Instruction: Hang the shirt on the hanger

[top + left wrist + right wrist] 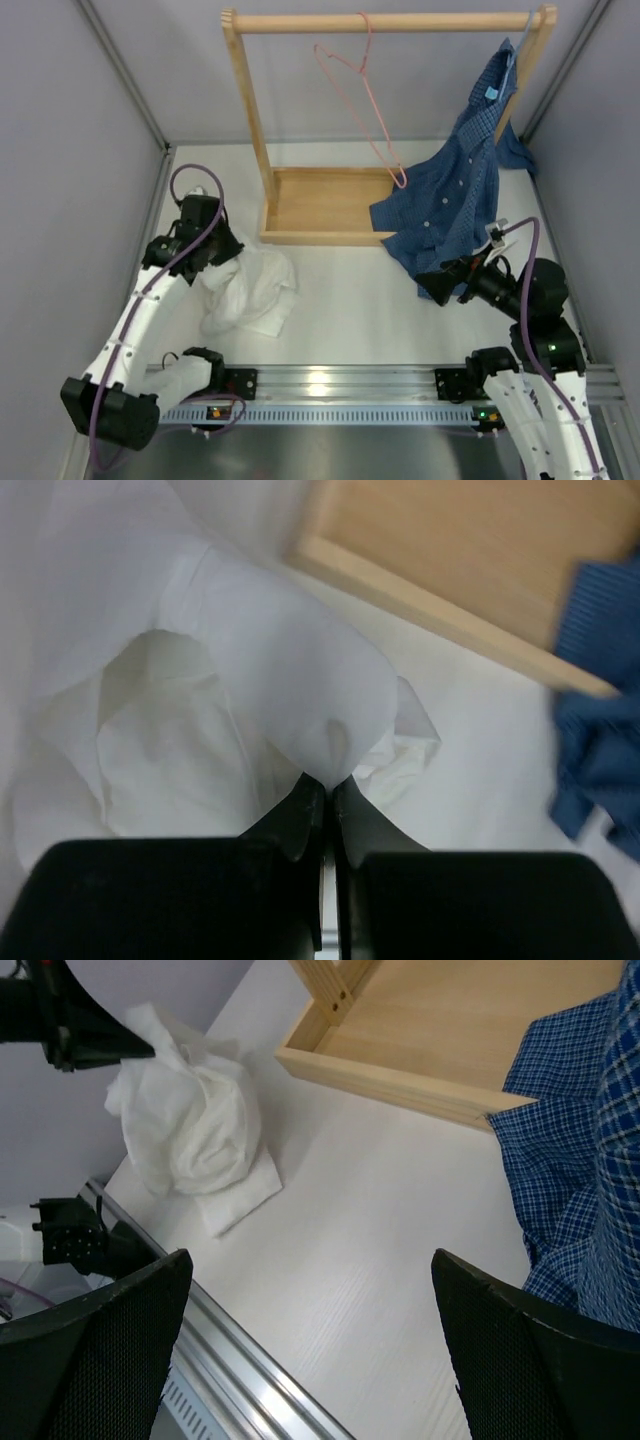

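Note:
The white shirt [250, 288] hangs bunched from my left gripper at the left, lifted partly off the table; it also shows in the right wrist view [195, 1130]. My left gripper [228, 255] is shut on a fold of the shirt [300, 680], its jaws pinching the fabric at their tips [330, 783]. The pink hanger [362, 95] hangs by its hook from the wooden rail [390, 22], tilted. My right gripper [432, 283] is open and empty at the right, above bare table [380, 1250], beside the blue shirt.
A wooden rack with a tray base [325, 205] stands at the back. A dark blue checked shirt [455, 190] hangs from the rail's right end and drapes onto the table. An aluminium rail [340, 380] runs along the near edge.

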{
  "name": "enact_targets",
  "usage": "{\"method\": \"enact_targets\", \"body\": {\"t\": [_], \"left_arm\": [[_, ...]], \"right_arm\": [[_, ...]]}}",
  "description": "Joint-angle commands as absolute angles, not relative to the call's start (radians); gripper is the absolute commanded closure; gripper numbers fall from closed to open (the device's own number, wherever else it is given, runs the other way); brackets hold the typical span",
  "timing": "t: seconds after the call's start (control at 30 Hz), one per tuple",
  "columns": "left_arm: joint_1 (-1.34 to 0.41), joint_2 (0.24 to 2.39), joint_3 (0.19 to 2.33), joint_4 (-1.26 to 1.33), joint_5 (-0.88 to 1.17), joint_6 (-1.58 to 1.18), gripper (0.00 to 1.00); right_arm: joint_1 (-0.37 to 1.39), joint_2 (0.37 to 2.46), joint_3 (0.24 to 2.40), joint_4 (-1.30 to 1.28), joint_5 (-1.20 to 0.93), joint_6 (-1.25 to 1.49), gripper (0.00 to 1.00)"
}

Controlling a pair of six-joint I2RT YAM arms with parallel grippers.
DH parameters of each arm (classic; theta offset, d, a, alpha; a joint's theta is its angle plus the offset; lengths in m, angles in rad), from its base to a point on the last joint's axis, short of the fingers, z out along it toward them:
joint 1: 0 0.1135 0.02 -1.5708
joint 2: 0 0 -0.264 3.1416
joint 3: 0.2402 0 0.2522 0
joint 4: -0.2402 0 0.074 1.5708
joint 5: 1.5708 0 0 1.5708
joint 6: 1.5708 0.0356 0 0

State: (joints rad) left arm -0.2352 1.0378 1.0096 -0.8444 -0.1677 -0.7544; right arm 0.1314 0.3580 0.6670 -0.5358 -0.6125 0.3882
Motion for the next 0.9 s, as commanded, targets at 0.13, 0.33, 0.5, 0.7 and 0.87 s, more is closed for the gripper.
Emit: {"method": "enact_targets", "body": {"t": [0.13,0.33,0.5,0.7,0.87], "left_arm": [[-0.545,0.997,1.274,-0.68,0.653,-0.381,1.0],[-0.692,0.954,1.113,-0.585,0.551,-0.347,1.0],[-0.692,0.951,0.879,-0.271,0.758,-0.408,1.0],[-0.692,1.049,0.775,-0.173,0.677,-0.491,1.0],[-0.689,1.215,0.84,-0.331,0.447,-0.509,1.0]], "right_arm": [[0.123,0.433,0.722,-0.387,-0.758,0.391,0.01],[0.135,0.405,0.666,-0.214,-1.008,0.469,0.01],[0.216,0.416,0.566,-0.178,-0.977,0.506,0.01],[0.42,0.483,0.517,-0.308,-0.712,0.417,0.01],[0.733,0.607,0.453,-0.184,-0.408,0.48,0.04]]}}
